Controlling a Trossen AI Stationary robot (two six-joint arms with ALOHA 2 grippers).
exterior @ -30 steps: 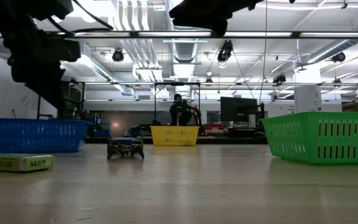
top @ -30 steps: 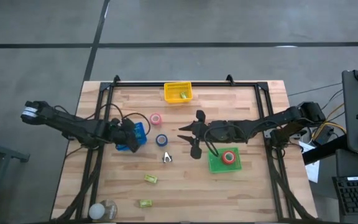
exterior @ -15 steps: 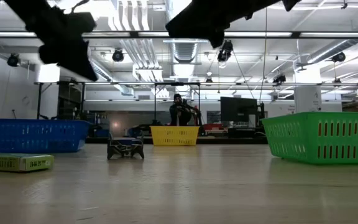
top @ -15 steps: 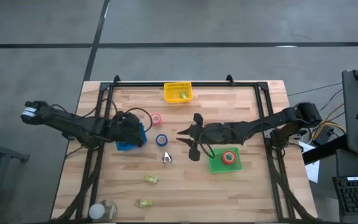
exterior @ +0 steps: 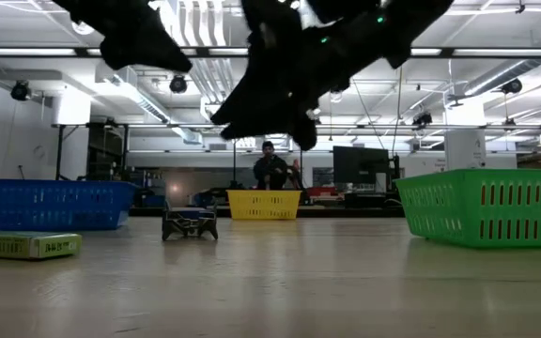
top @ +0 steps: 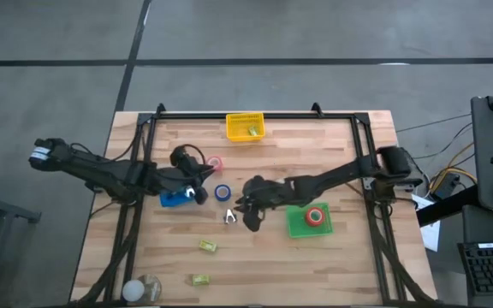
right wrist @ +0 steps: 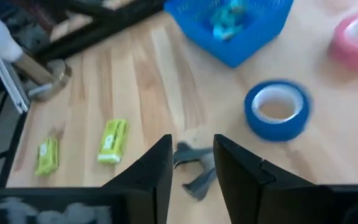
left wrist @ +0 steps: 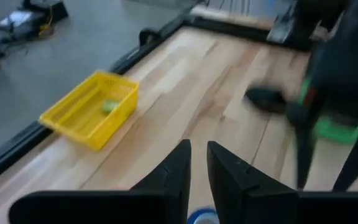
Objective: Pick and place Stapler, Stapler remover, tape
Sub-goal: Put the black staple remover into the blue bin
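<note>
The metal stapler remover (top: 229, 217) lies on the wood; in the low view the stapler remover (exterior: 190, 223) stands on its jaws. My right gripper (top: 245, 207) hovers open just right of it, and its wrist view shows the remover (right wrist: 194, 169) beyond the fingertips. A blue tape roll (top: 222, 192) and a pink one (top: 216, 162) lie flat mid-table. My left gripper (top: 198, 178) hangs just left of them, above the wood, fingers a narrow gap apart (left wrist: 198, 177). A red roll (top: 315, 216) sits in the green basket (top: 298, 228).
A blue basket (top: 172, 198) holding a teal thing sits below my left arm. A yellow basket (top: 245, 127) stands at the far edge. Two green boxes (top: 207, 245) (top: 199, 279) and a clear dispenser (top: 142, 289) lie near the front-left corner.
My left gripper has left the blue basket and moved right, toward the tape rolls. My right gripper has swung left and toward the near edge, dipping down toward the stapler remover. The objects on the table have stayed where they were.
</note>
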